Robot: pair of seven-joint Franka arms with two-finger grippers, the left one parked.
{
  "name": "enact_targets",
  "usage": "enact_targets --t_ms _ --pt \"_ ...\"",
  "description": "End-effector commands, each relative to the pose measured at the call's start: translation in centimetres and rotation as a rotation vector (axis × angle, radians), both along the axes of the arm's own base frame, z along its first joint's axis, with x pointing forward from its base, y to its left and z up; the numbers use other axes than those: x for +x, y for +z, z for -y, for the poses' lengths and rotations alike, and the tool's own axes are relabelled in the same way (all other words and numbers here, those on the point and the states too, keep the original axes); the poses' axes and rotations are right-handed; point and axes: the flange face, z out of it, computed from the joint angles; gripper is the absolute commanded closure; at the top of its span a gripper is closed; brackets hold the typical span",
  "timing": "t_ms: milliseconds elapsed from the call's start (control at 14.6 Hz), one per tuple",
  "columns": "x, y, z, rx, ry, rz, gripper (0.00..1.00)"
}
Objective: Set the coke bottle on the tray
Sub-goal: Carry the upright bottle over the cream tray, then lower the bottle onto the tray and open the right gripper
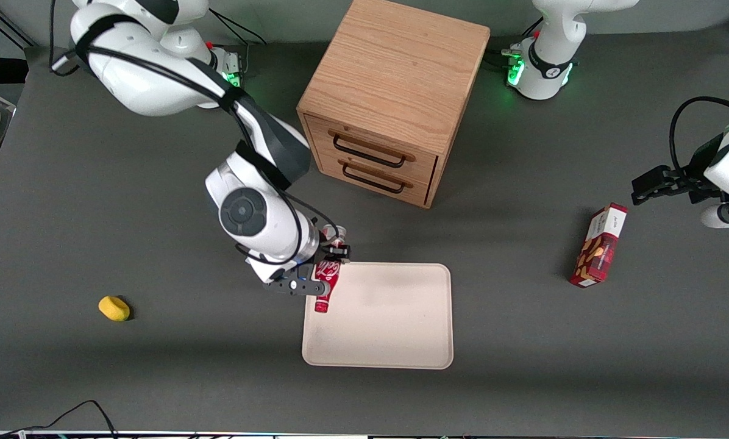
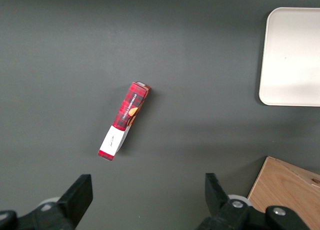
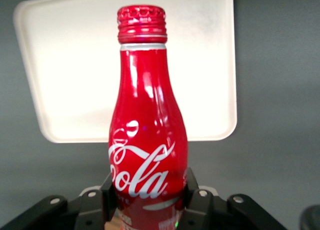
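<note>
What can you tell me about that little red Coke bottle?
The coke bottle is slim, glossy red and metallic-looking, with white script lettering and a ribbed red cap. The gripper clamps its lower body, holding it above the edge of the cream tray on the working arm's side, cap pointing over the tray.

Your gripper (image 1: 331,261) is over the tray (image 1: 389,329) edge at the working arm's end, its fingers (image 3: 192,190) clamped on the bottle (image 1: 325,282), whose cap end points toward the front camera, above the tray's corner. The cabinet (image 1: 395,91) stands farther from the camera than the tray, drawers facing it. The box (image 1: 600,246) lies toward the parked arm's end; the yellow lump (image 1: 114,308) lies toward the working arm's end, well apart.
</note>
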Motion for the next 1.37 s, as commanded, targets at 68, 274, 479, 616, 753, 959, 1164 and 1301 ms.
enact_targets --t_ms 68,274,479,616,753,959,1164,1301 --pt "1.6 -3.4 1.0 -0.037 0.047 0.02 1.0" --pt "2.9 -6.8 2.3 -0.042 0.021 0.045 1.0" --pt "3.8 -10.1 2.9 -0.046 0.038 0.092 1.0" --pt "3.9 -11.0 3.1 -0.04 0.066 0.099 1.0" --pt "3.8 -11.8 2.8 -0.038 0.067 0.093 1.0" --pt "4.2 -13.2 3.4 -0.038 0.055 0.11 1.0" --pt "4.2 -13.8 3.6 -0.041 0.052 0.104 1.0" --pt "4.2 -14.2 3.5 -0.032 0.048 0.11 1.0"
